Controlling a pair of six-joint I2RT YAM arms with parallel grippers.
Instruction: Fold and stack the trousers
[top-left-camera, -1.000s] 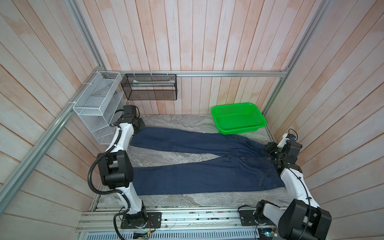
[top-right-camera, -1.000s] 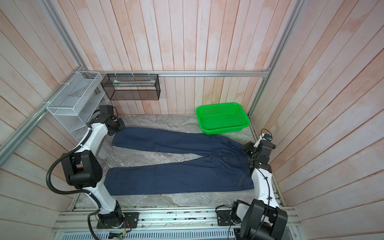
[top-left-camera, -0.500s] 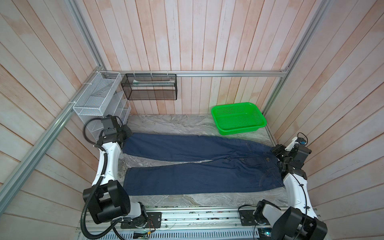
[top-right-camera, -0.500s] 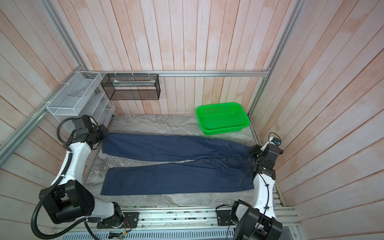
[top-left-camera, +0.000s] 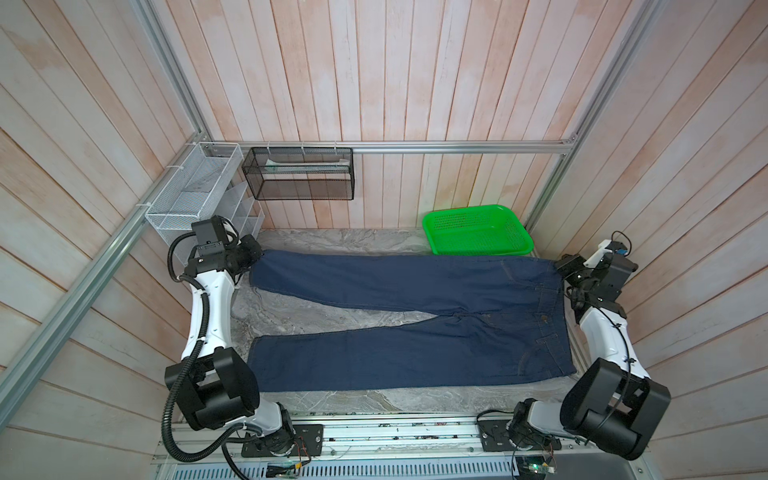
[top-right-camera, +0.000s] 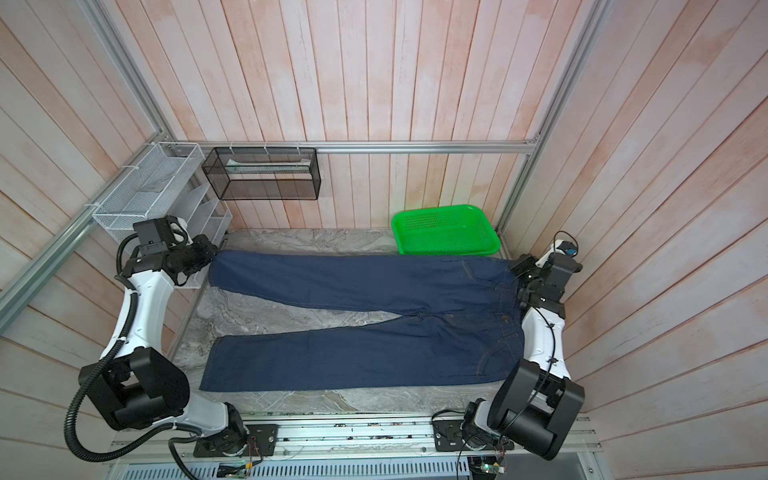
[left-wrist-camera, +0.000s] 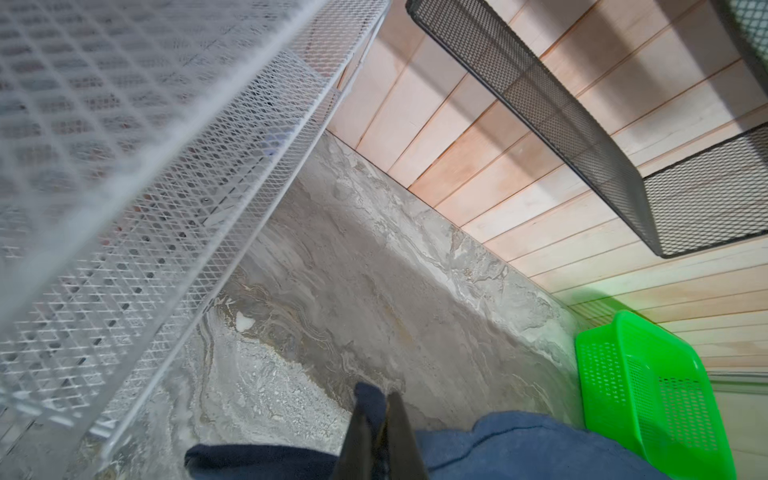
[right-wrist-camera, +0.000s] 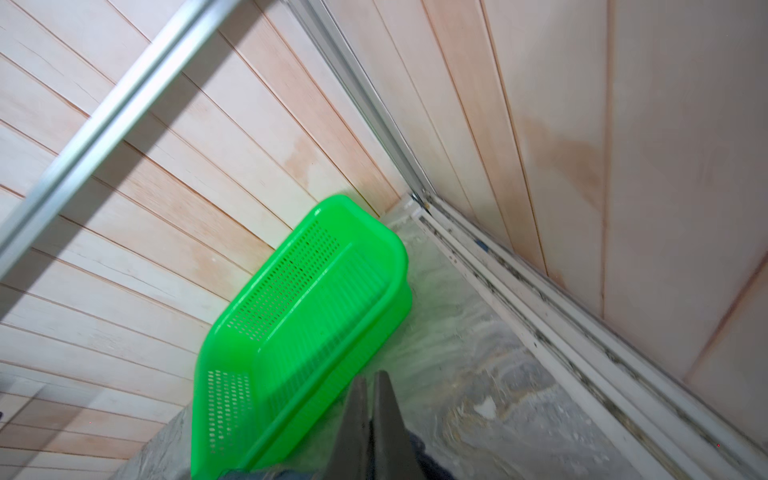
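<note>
Far leg has swung back toward twelve o'clock; long dark navy denim trousers (top-left-camera: 415, 357) stretch across the centre, far side held up off the table. Left gripper (top-left-camera: 254, 261) pinches the hem at nine o'clock, right gripper (top-left-camera: 562, 272) the waistband at three, grip mostly hidden.

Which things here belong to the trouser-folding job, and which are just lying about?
Belonging to the job:
trousers, stretched out, far side lifted off the table
left gripper, shut on the far leg's cuff
right gripper, shut on the waistband's far corner

Just lying about:
green basket
white mesh rack
black mesh basket
</note>
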